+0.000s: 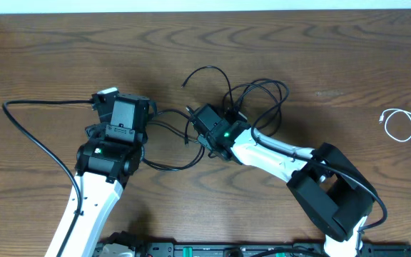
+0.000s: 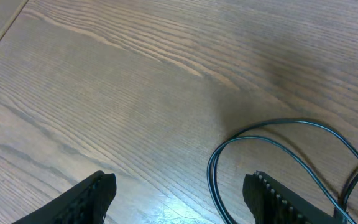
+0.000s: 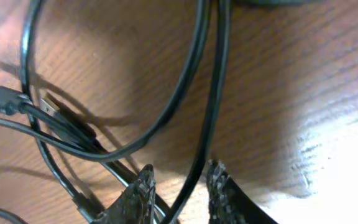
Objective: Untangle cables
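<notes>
While the left fingers point(image 2: 92, 194) gape released, the right fingers point(image 3: 138, 194) loosely straddle a black cable point(image 3: 214, 93).

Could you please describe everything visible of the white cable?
The white cable is thin and flexible, plastic-coated by its look. It lies flat in loose curves on the wooden table near its right edge, one small plug end pointing left, the other running out of the picture. Only the table touches it; it lies well apart from the black cables.
</notes>
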Robot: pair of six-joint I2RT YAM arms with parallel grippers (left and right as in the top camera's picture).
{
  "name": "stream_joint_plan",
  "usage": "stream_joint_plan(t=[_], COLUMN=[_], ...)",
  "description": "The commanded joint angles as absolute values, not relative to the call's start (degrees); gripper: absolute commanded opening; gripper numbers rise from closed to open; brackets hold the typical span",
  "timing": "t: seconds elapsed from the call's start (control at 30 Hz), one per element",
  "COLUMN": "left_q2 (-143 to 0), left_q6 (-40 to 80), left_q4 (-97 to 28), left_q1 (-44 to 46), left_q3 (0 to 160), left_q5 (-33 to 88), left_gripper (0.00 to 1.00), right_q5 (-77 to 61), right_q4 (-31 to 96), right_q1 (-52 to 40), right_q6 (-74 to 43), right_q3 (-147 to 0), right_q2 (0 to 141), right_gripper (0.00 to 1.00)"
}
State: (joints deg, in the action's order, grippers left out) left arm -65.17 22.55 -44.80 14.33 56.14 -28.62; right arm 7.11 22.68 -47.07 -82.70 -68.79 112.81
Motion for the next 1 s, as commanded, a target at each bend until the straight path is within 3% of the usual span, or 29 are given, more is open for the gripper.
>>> stream_joint_plan(t=[0.0, 0.13, 0.17, 0.27, 0.5, 0.67, 0.97], left_q2=[-65.47, -65.47, -65.47, -65.47, -65.47, -65.47, -65.47], left_q6=[23.24, 23.24, 23.24, 23.24, 23.24, 23.27, 23.24], left_q4=[-44.95, -44.97, -44.97, -44.97, -44.91, -44.53, -42.70], left_q1=[14.04, 14.04, 14.04, 14.04, 14.04, 14.04, 14.04], left_q3=[56.42, 56.42, 56.42, 56.42, 56.42, 56.42, 56.42], left_q5=[-28.91, -28.91, -28.91, -28.88, -28.88, -28.88, -24.82], left_gripper=[0.71, 0.71, 0.71, 0.71, 0.71, 0.71, 0.71], right_q5=[11.05, 11.88, 11.62, 9.06, 0.78, -2.02, -5.50], right_q4=[21.30, 18.28, 17.43, 16.56, 18.24, 20.12, 11.55], right_q1=[-46.87, -45.84, -45.41, -44.60, -40.42, -33.43, -19.70], right_q6=[-80.51, -74.83, -72.62, -66.89, -46.85, -39.33, -20.03], right_q3=[-67.51, -67.51, -67.51, -67.53, -67.57, -67.88, -67.92], right_q2=[113.60, 113.60, 113.60, 113.36, 105.14, 92.31, 73.60], right_gripper=[0.25, 0.24, 0.13, 0.01, 0.01, 0.01, 0.01])
